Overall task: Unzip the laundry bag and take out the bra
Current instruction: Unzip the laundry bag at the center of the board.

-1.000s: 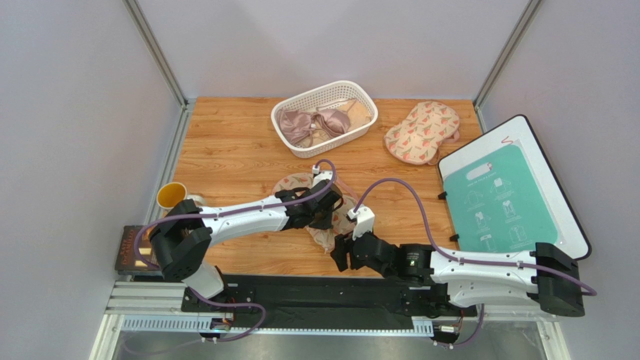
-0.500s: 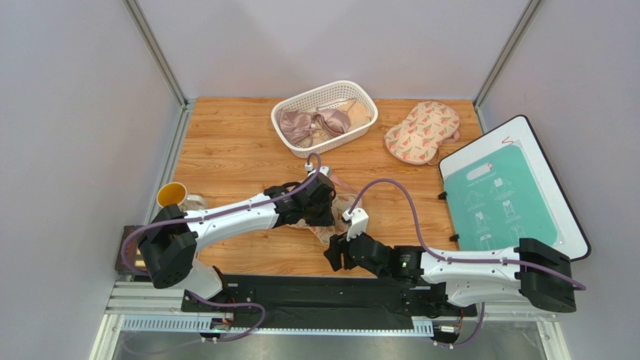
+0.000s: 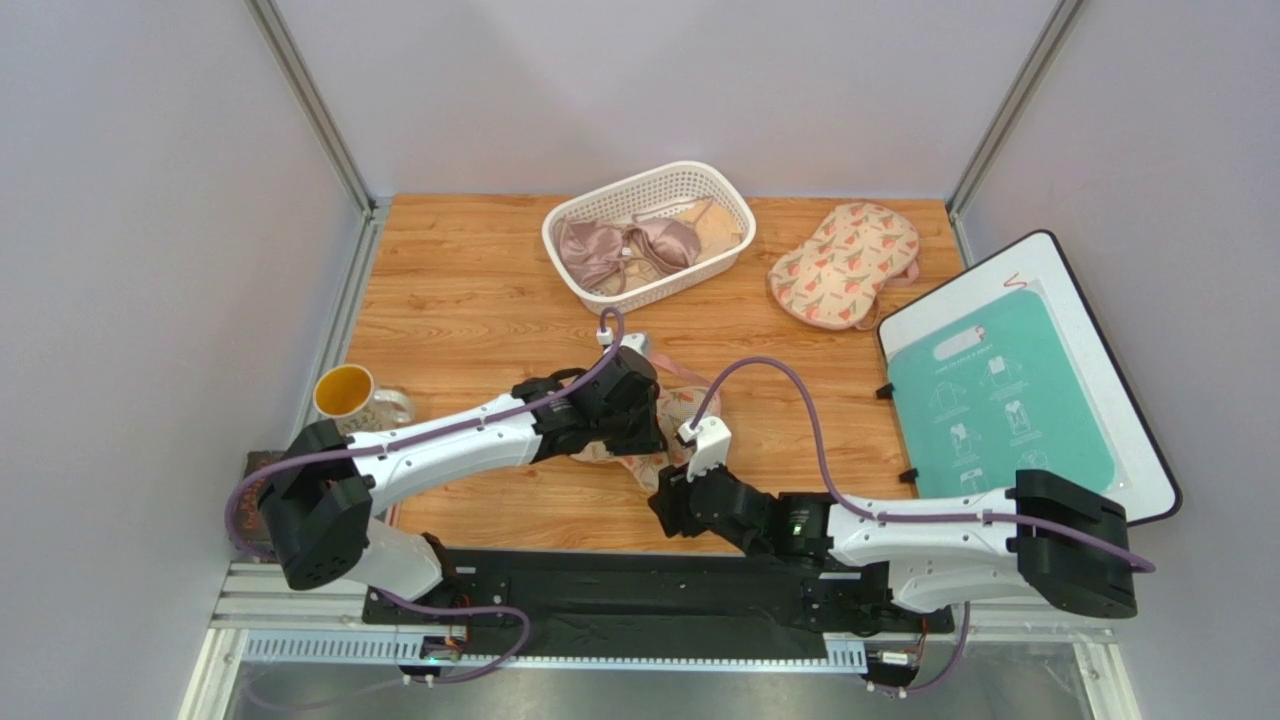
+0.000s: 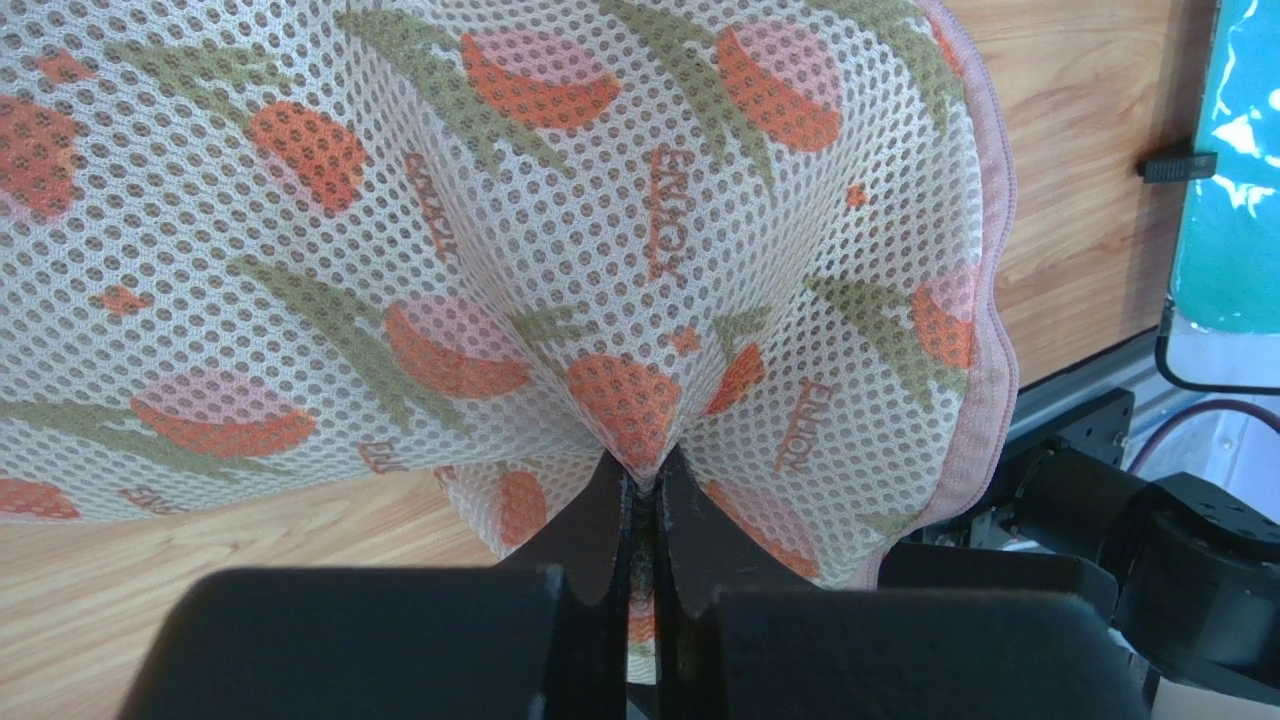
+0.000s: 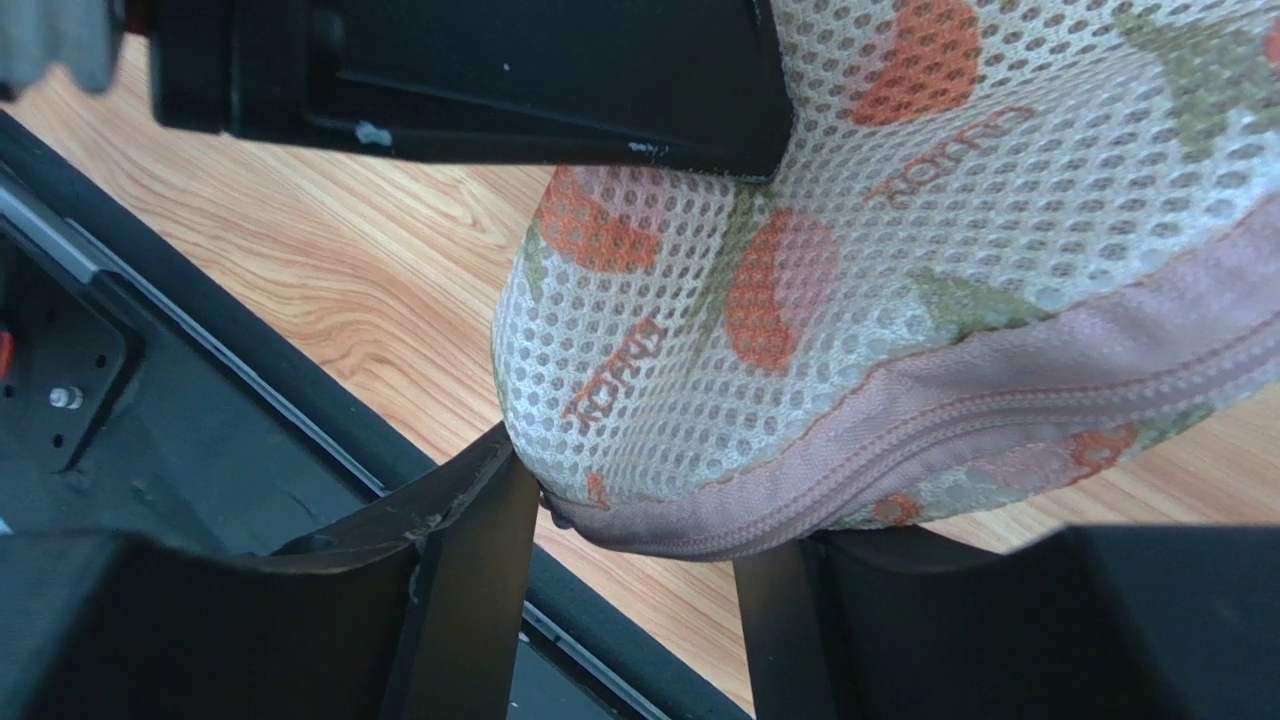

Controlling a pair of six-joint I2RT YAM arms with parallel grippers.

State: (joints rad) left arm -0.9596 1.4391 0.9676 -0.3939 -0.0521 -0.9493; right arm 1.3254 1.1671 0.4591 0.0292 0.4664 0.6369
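**Figure. Two-arm hold on the pouch, read from left gripper to right; places are given from the white basket (image 3: 649,236).**

Nearward of the basket, toward the arm bases, the left gripper (image 4: 646,488) is pinched together on a fold of the laundry bag (image 4: 526,225). The mesh rises to that pinch in a tent and falls away in loose curves. From this we judge the bag light, limp and without stiffness of its own: it will follow whichever hand pulls. The open weave should give the pads good purchase, though a hard tug may stretch it.

Just nearward of that pinch, and farther from the basket, the right gripper (image 5: 639,525) has its jaws apart. One stands on each side of the pink zip edging (image 5: 962,420), and we see no firm clamp. We take the edging for the firmest part of the bag and so the place to hold. The slider itself does not show. Nor does the bra, which we presume is inside; it should be as soft as the bag.

A second bag (image 3: 845,264) of the same print lies right of the basket, well apart from both grippers.
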